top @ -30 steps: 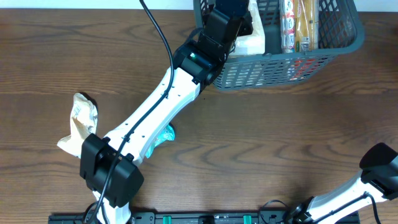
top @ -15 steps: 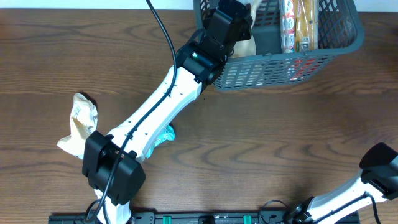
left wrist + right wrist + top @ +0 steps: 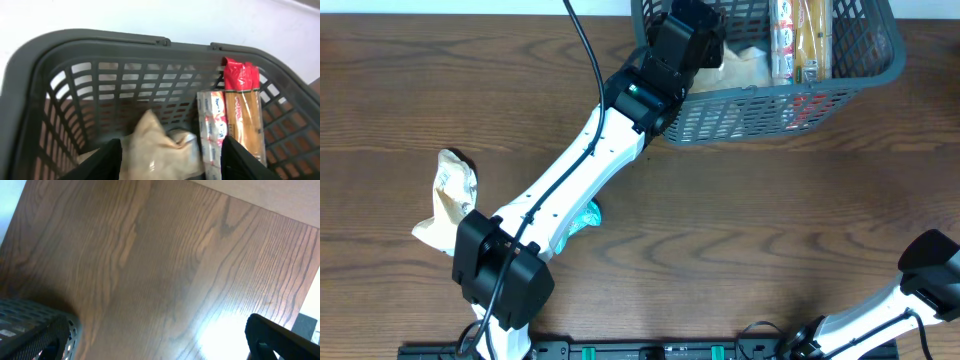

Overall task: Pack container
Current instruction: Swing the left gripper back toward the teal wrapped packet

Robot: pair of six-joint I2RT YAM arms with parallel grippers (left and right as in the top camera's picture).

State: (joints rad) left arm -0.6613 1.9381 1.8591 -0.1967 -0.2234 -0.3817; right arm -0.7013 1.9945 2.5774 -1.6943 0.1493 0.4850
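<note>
While the left claw point(image 3: 171, 150) hangs inside the container point(image 3: 770, 112), its jaws stand apart above a crumpled tan packet point(image 3: 157, 152) lying on the basket floor, gripping nothing; the container sits at the far edge of the bench point(image 3: 770, 220); beside the tan packet lie a white packet with red and blue print point(image 3: 211, 125) and a red-topped packet of pale sticks point(image 3: 244, 115), their writing too blurred to read; the right claw point(image 3: 280, 339) is open and empty, well apart from the container; a crumpled cream packet point(image 3: 448, 195) and a teal packet point(image 3: 586, 217) lie on the bench.
</note>
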